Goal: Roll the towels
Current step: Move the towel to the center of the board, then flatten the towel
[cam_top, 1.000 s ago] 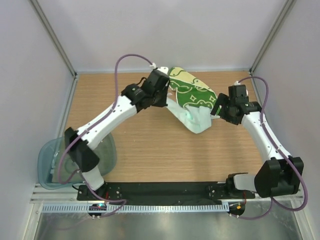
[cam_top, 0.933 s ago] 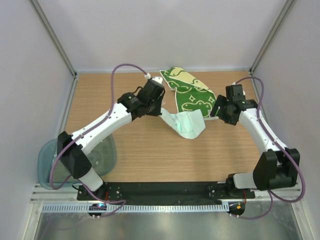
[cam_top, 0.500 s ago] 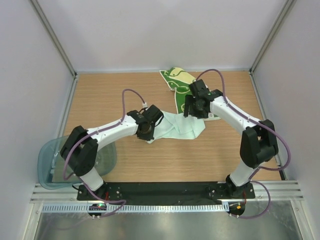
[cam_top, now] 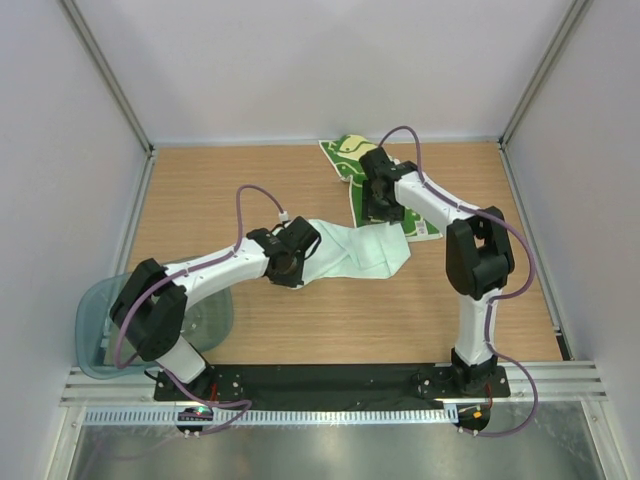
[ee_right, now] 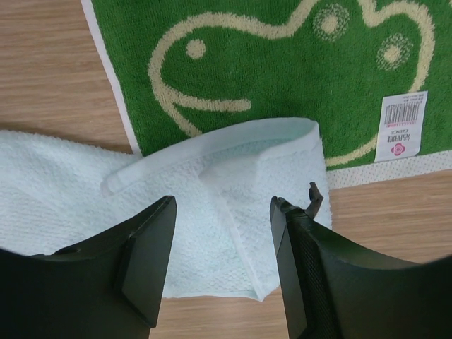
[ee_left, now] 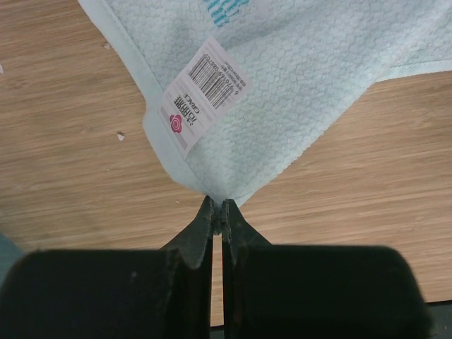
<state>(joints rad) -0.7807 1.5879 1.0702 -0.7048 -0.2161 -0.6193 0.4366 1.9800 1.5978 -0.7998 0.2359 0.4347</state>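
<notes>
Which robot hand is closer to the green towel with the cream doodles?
Right. The right gripper stands open at the edge of the green doodle towel, over the pale mint-blue towel. The left gripper pinches the mint one's corner, farther away.

The left arm has swung from the far middle of the tabletop (cam_top: 250, 180) toward its centre, the left fingers (ee_left: 201, 234) dragging a corner of the pale mint towel (cam_top: 355, 250) leftward. That towel, bunched and lifted a second ago, now lies partly folded. The green towel (cam_top: 350, 158) has dropped flat by the far edge. The right arm has folded in from the right edge, and the right fingers (ee_right: 148, 247) now straddle the mint towel's folded end.
</notes>
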